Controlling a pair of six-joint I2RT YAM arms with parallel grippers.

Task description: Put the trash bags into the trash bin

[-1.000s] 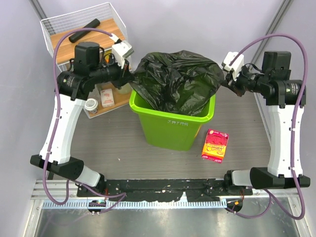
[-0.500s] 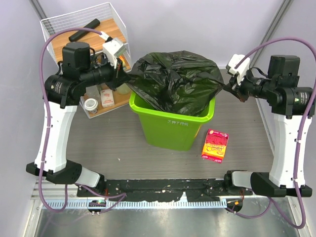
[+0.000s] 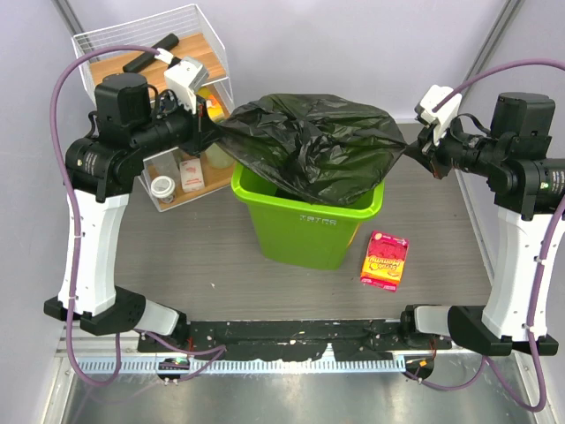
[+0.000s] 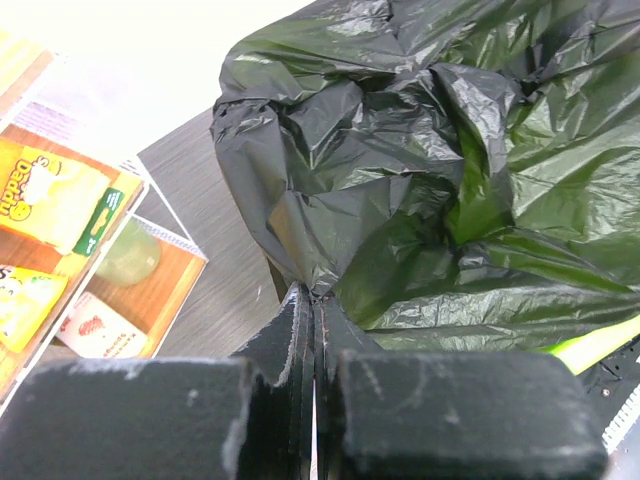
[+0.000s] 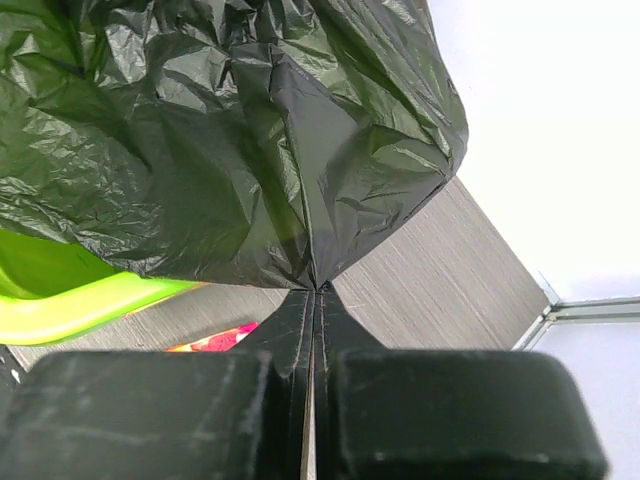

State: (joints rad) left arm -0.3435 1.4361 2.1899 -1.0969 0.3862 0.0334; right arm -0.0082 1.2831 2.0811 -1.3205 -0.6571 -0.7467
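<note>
A glossy black trash bag (image 3: 309, 146) hangs stretched over the lime-green trash bin (image 3: 305, 231), wider than the bin and covering most of its mouth. My left gripper (image 3: 214, 131) is shut on the bag's left edge, seen in the left wrist view (image 4: 313, 296) with the bag (image 4: 420, 150) bunched ahead. My right gripper (image 3: 422, 152) is shut on the bag's right edge, seen in the right wrist view (image 5: 316, 290) with the bag (image 5: 220, 130) above the bin's rim (image 5: 90, 305). Both grippers hold the bag above the rim.
A white wire basket (image 3: 141, 44) with a wooden shelf, snack packets, a small jar (image 3: 162, 188) and a rolled black cylinder (image 3: 150, 53) stands at the back left, close behind my left gripper. A red snack packet (image 3: 385, 259) lies on the table right of the bin.
Both grippers have moved apart and upward with the bag edges, the left one to the left, the right one to the right. The bag is now stretched wider and flatter over the bin.
</note>
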